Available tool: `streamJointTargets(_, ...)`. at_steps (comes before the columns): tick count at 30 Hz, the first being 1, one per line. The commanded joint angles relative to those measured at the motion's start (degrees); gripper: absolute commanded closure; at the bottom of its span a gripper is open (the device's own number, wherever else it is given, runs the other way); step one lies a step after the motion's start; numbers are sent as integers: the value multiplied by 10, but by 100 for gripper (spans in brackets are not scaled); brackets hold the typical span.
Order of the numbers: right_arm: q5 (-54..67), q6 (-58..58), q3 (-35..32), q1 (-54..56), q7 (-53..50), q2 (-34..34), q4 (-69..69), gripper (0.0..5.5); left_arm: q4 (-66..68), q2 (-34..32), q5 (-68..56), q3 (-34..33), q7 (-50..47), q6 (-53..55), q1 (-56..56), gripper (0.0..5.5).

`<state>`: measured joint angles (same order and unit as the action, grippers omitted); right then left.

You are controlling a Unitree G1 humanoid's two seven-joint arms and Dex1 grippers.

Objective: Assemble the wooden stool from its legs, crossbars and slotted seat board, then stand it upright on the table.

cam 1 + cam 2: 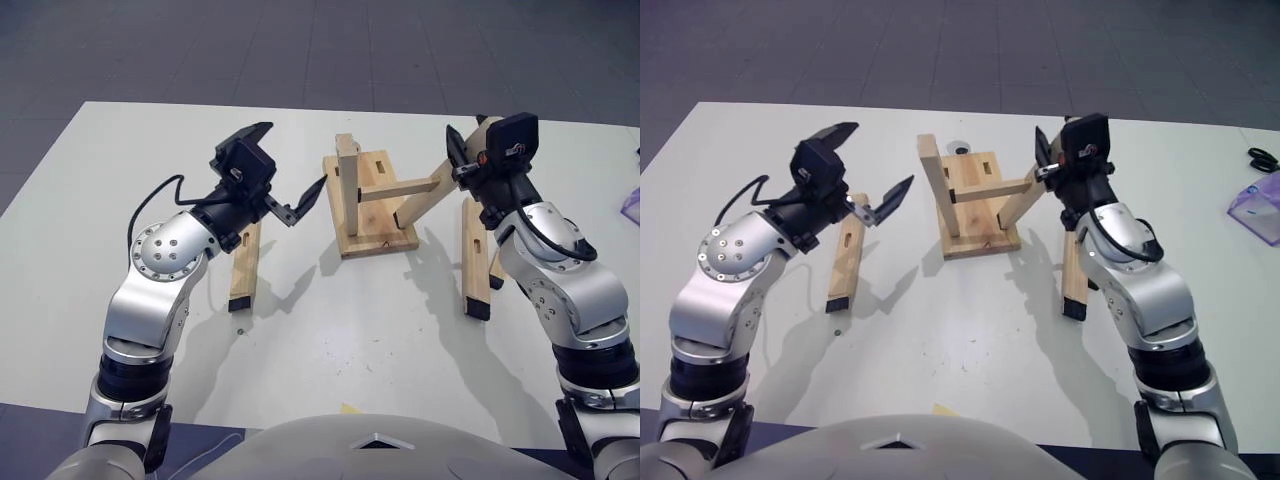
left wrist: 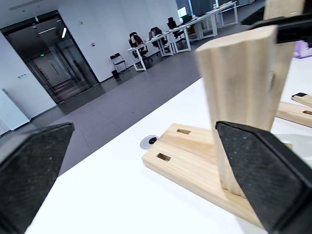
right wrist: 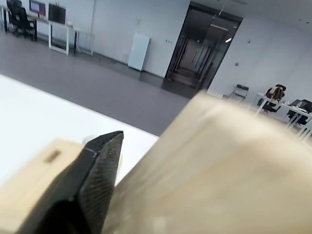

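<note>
- Lying flat on the tabletop (image 1: 330, 340) closest to us, we count two legs: the near-left leg (image 1: 243, 262) and the near-right leg (image 1: 474, 262). One more wooden piece (image 1: 497, 272) beside the latter is partly hidden by the right arm.
- Above the near-left leg, the left claw (image 1: 291, 162) hangs spread wide with nothing in it, just short of the upright leg (image 1: 347, 170).
- The right claw (image 1: 467, 148) is clamped on the top of the tilted leg (image 1: 425, 200).
- We see one crossbar (image 1: 395, 190) joining those two legs.
- The seat board (image 1: 380, 236) lies flat mid-tabletop, carrying the upright leg; we count two empty slots (image 2: 164, 157).
</note>
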<state>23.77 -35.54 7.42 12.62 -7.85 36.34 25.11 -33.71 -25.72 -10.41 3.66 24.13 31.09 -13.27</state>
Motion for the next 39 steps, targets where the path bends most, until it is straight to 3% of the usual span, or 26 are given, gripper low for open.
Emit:
streamJointTargets(1, -32, -29, -10, -30, 7, -30, -31, 257, 4, -2, 2, -7, -1, -2, 4, 10)
streamJointTargets(11, -70, -5, -51, -15, 39, -100, -26, 119, 16, 0, 6, 7, 3, -13, -2, 10)
streamJointTargets(18, -20, 113, -154, 57, 44, -196, -8, 12, 21, 5, 6, 6, -1, -18, -5, 10)
streamJointTargets(32, 11, 153, -291, 338, 50, -142, -171, 12, 24, 20, 13, 9, -14, -22, -13, 10)
streamJointTargets(35, -1, 96, -263, 304, 53, -145, -188, 12, 21, 23, 18, 13, -15, -21, -9, 10)
streamJointTargets(39, -4, -60, -157, 115, 64, -171, -110, 12, 15, 29, 22, 24, -19, -17, -8, 10)
